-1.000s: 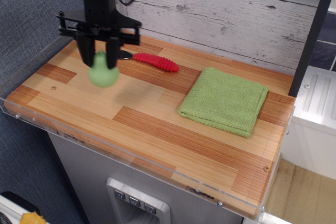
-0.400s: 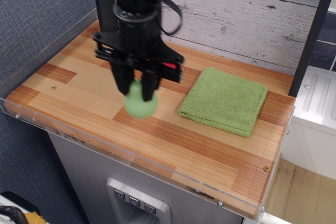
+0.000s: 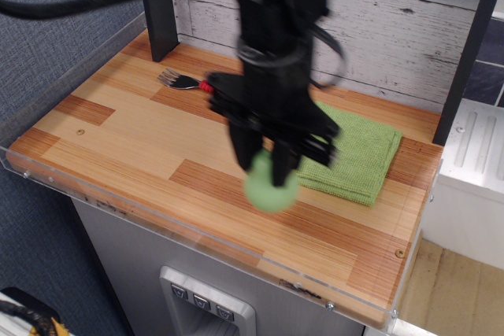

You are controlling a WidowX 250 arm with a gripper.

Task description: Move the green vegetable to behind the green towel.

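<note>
The green vegetable [image 3: 270,189] is a pale mint-green pear-shaped toy. My gripper [image 3: 266,164] is shut on its narrow top and holds it in the air above the front middle of the table. The green towel [image 3: 358,153] lies flat on the right side of the table, partly hidden behind my arm. The pear hangs in front of and to the left of the towel's near left corner.
A fork with a red handle [image 3: 179,81] lies at the back left, its handle mostly hidden by my arm. A dark post [image 3: 158,9] stands at the back left, another [image 3: 466,53] at the right. A grey plank wall [image 3: 409,21] is behind. The wooden table [image 3: 118,139] has a clear plastic rim.
My gripper has carried the pear from the left side of the table rightward, to just in front of the towel's left edge. The fork's tines now show.
</note>
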